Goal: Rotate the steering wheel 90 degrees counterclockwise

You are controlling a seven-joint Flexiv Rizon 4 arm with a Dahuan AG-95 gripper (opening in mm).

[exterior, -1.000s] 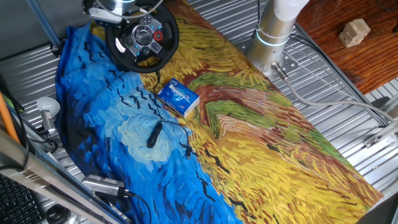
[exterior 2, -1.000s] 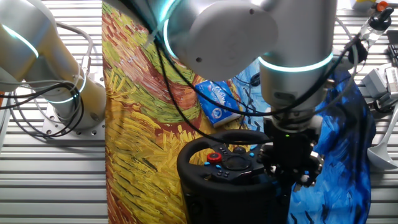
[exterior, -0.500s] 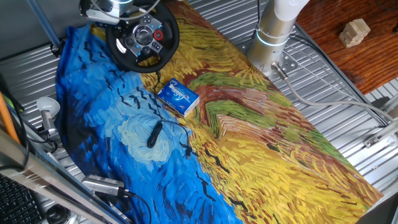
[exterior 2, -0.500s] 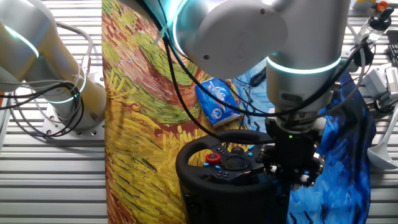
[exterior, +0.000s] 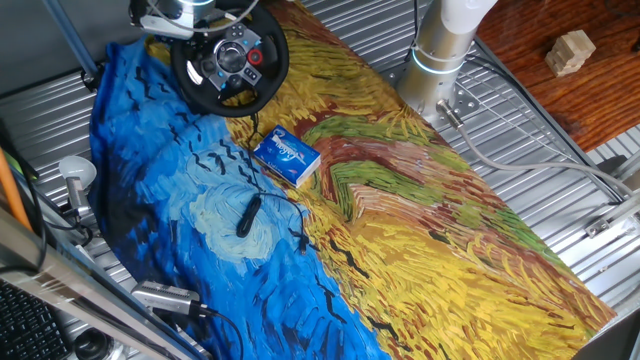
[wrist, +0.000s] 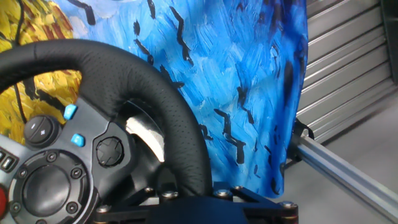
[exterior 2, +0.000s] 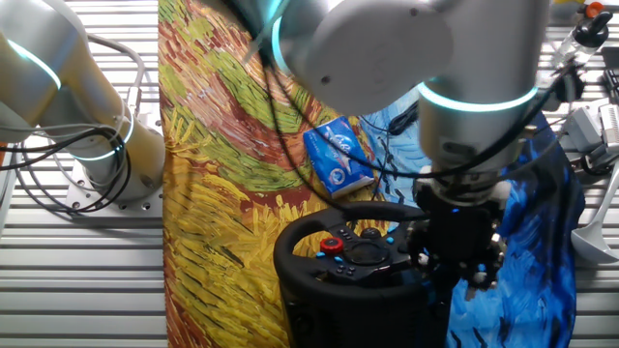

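The black steering wheel [exterior: 268, 62] stands at the far end of the painted cloth, its hub showing a red button and small coloured ones. It also shows in the other fixed view [exterior 2: 319, 232] and fills the left of the hand view [wrist: 143, 81]. My gripper [exterior: 168, 20] sits at the wheel's rim on the blue side of the cloth [exterior 2: 437, 253]. In the hand view the thick rim runs straight down into the gripper [wrist: 186, 190], with the jaws closed around it. The fingertips are hidden by the rim.
A blue box [exterior: 286, 156] lies on the cloth below the wheel and shows in the other fixed view [exterior 2: 338, 159]. A black cable with a small plug [exterior: 245, 215] lies on the blue part. The other arm's base [exterior: 440, 50] stands at the cloth's right edge. A wooden block [exterior: 570, 50] sits far right.
My arm has shifted slightly, while the gripper has stayed at the wheel's rim; the wheel's hub buttons look almost unmoved.
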